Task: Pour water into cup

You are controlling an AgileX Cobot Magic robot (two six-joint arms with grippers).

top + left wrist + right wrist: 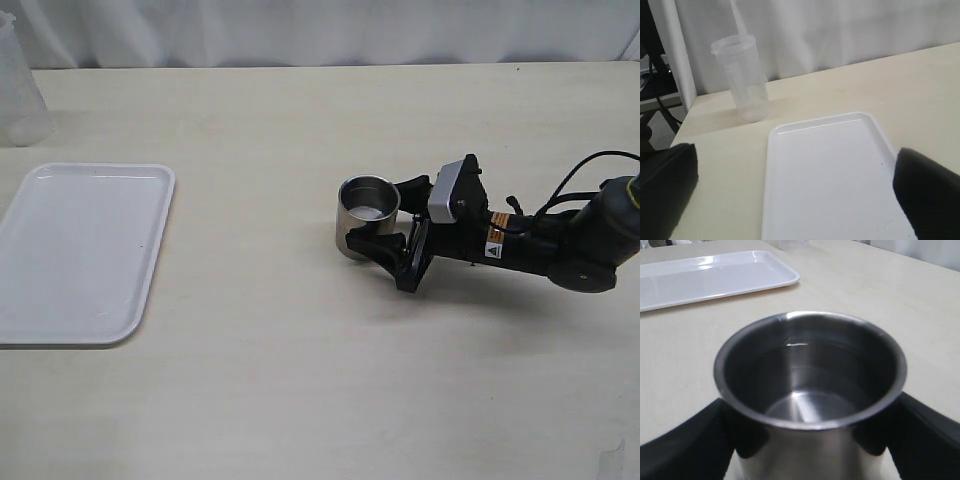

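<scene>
1. Fingers [685, 445] of right gripper [382, 213] are set partway open, one on each side of cup [353, 225], apparently pressed against its wall.
2. Cup is noted upright on table [300, 400], right of centre, midway between far and near edges. It [807, 407] is empty inside.
3. Grip is best kept level. Any lift after pouring should be made slowly so nothing is slopped.
4. Left gripper [795, 190] is spread wide, empty, facing tray [825, 165] near left edge. Beaker [742, 80] is seen at far left corner.
</scene>
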